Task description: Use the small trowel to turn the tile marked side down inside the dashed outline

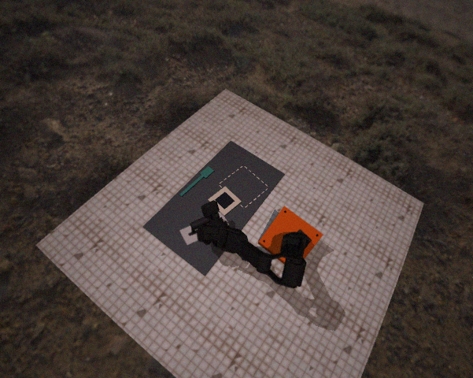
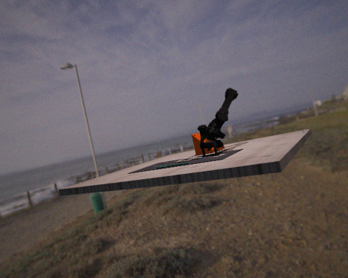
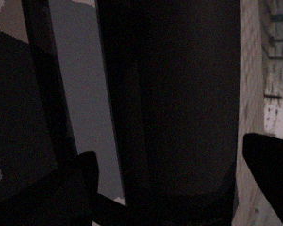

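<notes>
The tile (image 1: 225, 200) lies on the mat (image 1: 167, 220) with its dark square mark up, beside the dashed outline (image 1: 243, 166), not inside it. A green trowel-shaped tool (image 1: 207, 172) lies flat near the mat's edge. A thick black bar (image 2: 208, 145) (image 3: 193, 94) stands raised on two legs over the mat; whether it is the trowel's handle I cannot tell. My gripper (image 3: 169, 148) is open, its fingers on either side of that bar in the wrist view, with no grip visible. The arm hides the tile's near corner.
A pale square (image 1: 187, 235) lies on the mat, partly under the arm. An orange block (image 1: 287, 221) with dark dots stands on the table (image 1: 146, 293) beside the mat, near the arm's base. The arm's shadow falls across the table.
</notes>
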Available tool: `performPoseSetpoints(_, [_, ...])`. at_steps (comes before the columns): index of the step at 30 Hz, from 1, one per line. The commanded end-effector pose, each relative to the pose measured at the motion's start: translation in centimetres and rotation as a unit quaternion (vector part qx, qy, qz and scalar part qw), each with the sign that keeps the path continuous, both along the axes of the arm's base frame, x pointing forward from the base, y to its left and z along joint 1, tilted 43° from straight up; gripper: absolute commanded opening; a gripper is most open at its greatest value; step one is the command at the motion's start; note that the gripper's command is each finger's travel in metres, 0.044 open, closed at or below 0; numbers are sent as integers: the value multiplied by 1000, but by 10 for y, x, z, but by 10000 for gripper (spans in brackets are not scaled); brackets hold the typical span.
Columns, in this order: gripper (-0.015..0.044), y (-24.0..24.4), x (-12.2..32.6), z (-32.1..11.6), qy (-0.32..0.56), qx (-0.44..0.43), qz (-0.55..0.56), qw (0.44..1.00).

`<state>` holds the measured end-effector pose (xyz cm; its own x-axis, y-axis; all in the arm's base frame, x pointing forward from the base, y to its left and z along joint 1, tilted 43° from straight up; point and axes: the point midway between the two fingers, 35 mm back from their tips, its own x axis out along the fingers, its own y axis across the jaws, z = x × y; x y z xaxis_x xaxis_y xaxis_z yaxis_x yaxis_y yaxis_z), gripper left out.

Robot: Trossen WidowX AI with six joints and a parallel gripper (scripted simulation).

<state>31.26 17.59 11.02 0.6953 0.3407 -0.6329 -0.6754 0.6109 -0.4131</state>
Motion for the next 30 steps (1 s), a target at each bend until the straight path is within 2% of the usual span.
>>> performPoseSetpoints(1, [300, 3, 4, -4, 1, 1, 3, 1000])
performPoseSetpoints(9, [300, 6, 11, -11, 1, 2, 3, 1000])
performPoseSetpoints(15, [142, 6, 11, -11, 1, 2, 3, 1000])
performPoseSetpoints(30, [43, 6, 11, -11, 1, 2, 3, 1000])
